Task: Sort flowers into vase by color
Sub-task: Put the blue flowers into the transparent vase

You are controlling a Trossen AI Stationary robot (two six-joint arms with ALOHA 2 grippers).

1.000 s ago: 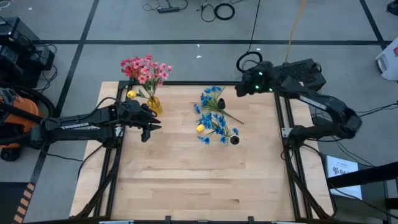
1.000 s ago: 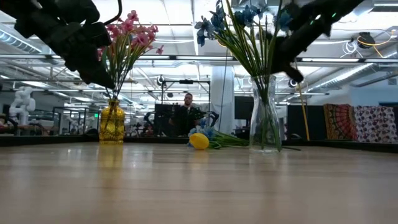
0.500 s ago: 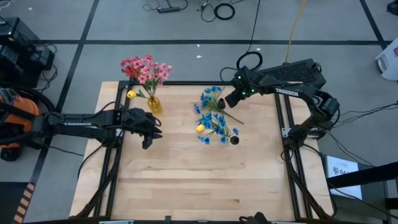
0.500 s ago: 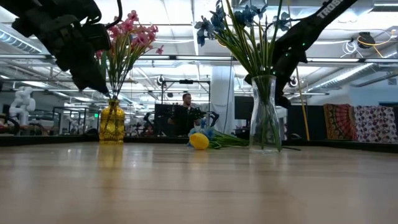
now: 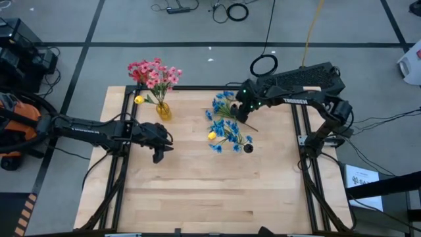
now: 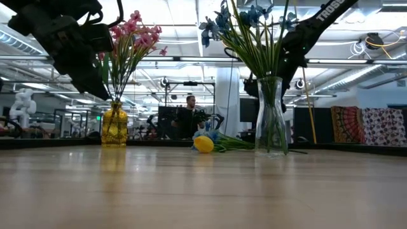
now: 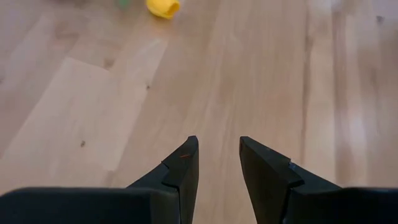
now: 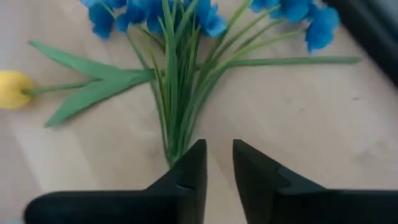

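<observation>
A yellow vase (image 5: 163,110) at the far left holds pink sprigs (image 5: 152,71). A clear glass vase (image 6: 270,114) holds blue sprigs (image 6: 245,22). More blue sprigs (image 8: 174,74) lie flat on the table, their green stems meeting near my right gripper (image 8: 217,163). A yellow bud (image 8: 12,87) lies beside them; it also shows in the high view (image 5: 212,135). My right gripper (image 5: 242,116) is narrowly open just behind the stem ends, touching nothing that I can see. My left gripper (image 5: 158,139) is open and empty over bare wood, near the yellow vase.
A second yellow bud (image 5: 138,100) leans out of the yellow vase, to its left. A small dark round thing (image 5: 248,148) sits by the blue blooms. The near half of the table (image 5: 210,197) is bare wood. A person (image 6: 191,117) shows far behind the table.
My right gripper has moved from the far right edge toward the table's left and near side, coming down to the stem ends of the lying blue sprigs. My left gripper has moved a little toward the near side, away from the yellow vase. No flower has moved.
</observation>
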